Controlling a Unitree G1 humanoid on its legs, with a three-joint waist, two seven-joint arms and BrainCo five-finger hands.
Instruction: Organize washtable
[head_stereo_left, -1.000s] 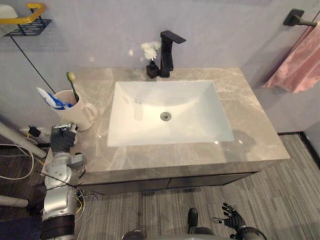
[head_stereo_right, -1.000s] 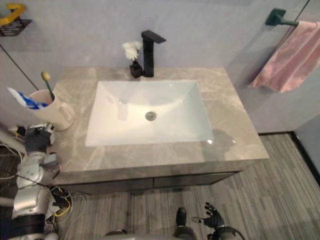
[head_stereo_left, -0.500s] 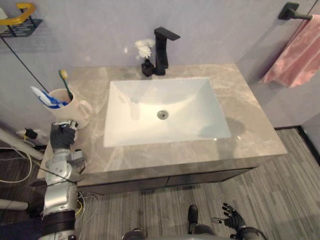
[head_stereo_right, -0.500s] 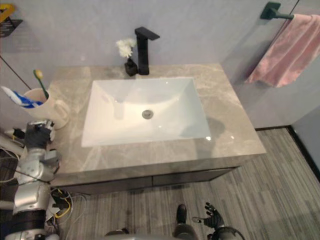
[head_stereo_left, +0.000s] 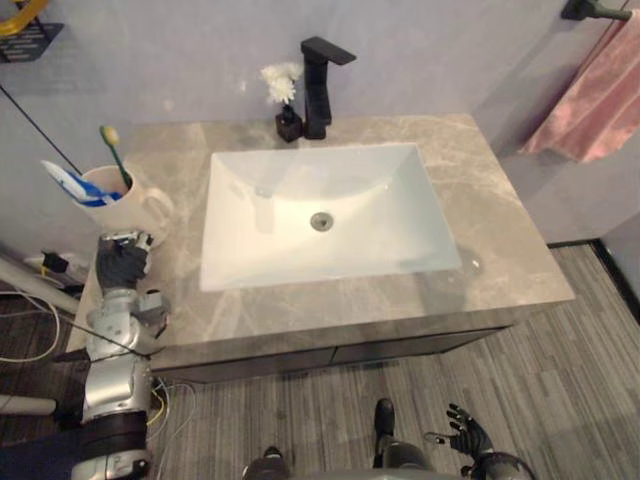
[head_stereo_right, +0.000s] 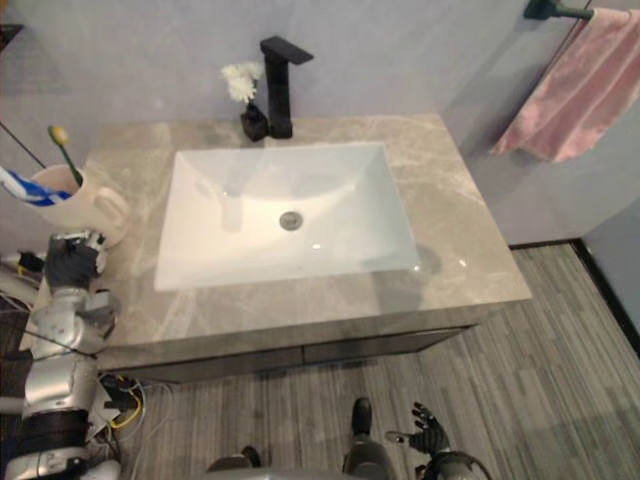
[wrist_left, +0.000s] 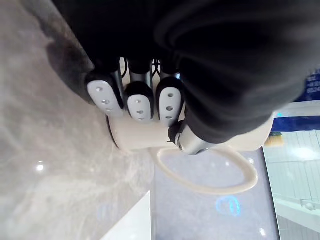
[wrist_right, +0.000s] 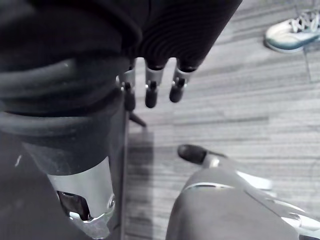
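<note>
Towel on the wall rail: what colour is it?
The towel is pink, clearest in the right eye view.

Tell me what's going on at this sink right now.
A humanoid robot stands at a marble washtable. Its left hand, fingers curled and holding nothing, is at the counter's left edge, right in front of a cream mug that holds a toothbrush and a toothpaste tube. The mug is not gripped yet. Its right hand hangs open, low over the floor.
</note>
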